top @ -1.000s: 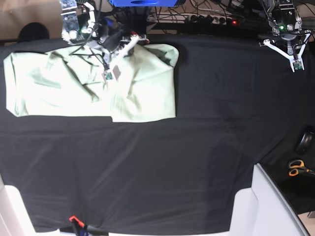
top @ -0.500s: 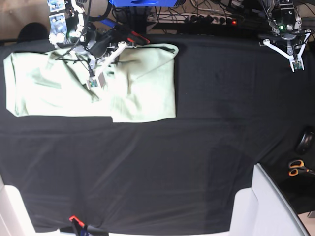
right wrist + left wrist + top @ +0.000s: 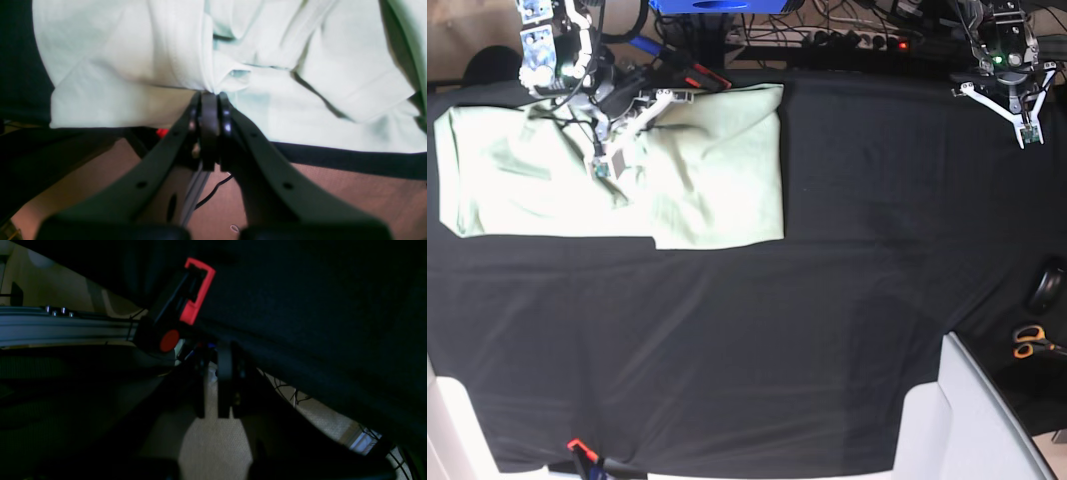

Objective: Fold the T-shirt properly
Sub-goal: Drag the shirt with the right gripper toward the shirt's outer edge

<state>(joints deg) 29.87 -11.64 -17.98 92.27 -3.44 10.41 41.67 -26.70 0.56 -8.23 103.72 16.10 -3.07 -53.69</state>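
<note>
The pale mint-green T-shirt (image 3: 717,180) lies partly folded at the back left of the black table cloth (image 3: 827,330). My right gripper (image 3: 623,128) hangs over the shirt's upper middle. In the right wrist view, the right gripper (image 3: 209,95) is shut on a bunched fold of the T-shirt (image 3: 133,50), and the cloth rises to the pinched fingertips. My left gripper (image 3: 1012,100) sits at the back right corner, far from the shirt. In the left wrist view, the left gripper (image 3: 222,353) is shut with nothing between its fingers.
Orange-handled scissors (image 3: 1030,343) and a dark rounded object (image 3: 1047,287) lie at the right edge. A white panel (image 3: 977,420) stands at the front right. A red-and-black clamp (image 3: 196,290) grips the table edge. A power strip (image 3: 857,40) and cables run along the back.
My right gripper has moved left across the shirt, drawing the pinched fold with it. The shirt's upper right corner now lies flatter. The left arm has not moved.
</note>
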